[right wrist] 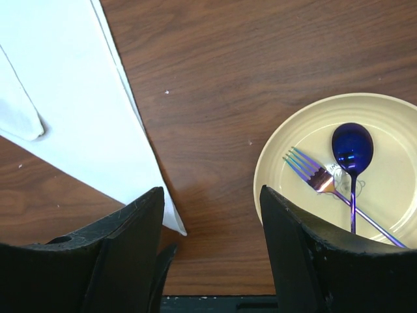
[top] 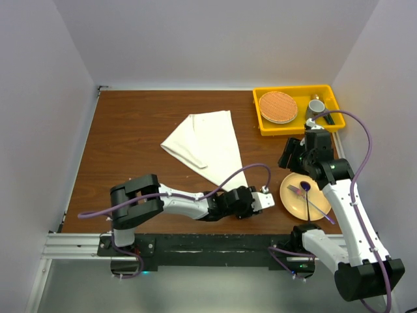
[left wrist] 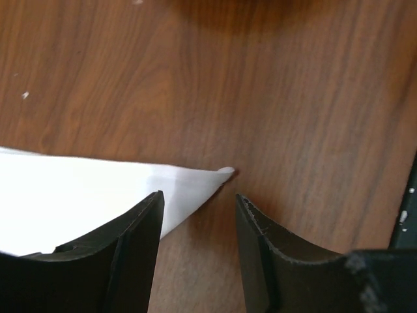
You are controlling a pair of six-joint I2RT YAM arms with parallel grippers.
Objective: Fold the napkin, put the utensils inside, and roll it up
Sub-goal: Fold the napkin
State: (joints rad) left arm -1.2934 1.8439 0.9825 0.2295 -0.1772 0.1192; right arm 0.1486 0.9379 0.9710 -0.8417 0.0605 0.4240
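The brown wooden table (top: 130,150) carries everything. The napkin (top: 205,143) lies near its middle, folded into a long triangle whose narrow tip points toward the near right, probably so the tip can be gripped from the arms' side. A yellow tray (top: 290,130) sits at the far right corner with a round orange disc and a small cup in it, well apart from the cloth and seemingly out of play. Nearer, just right of the napkin's tip, a pale yellow plate (right wrist: 287,150) holds the cutlery within easy reach of the right arm. The left arm lies low across the near edge. The left fingers (left wrist: 130,248) are spread apart and grasp nothing, with the napkin's tip on the wood just ahead of the gap and its edge running under one finger. That looks like a lineup to pinch or adjust this corner. The right fingers (right wrist: 111,254) are also released and empty, hanging over bare wood between cloth and plate, likely waiting for the pick-up. The fork (right wrist: 317,176) rests on the plate, crossed by a purple-bowled spoon (right wrist: 352,147), so it is not yet inside the napkin.
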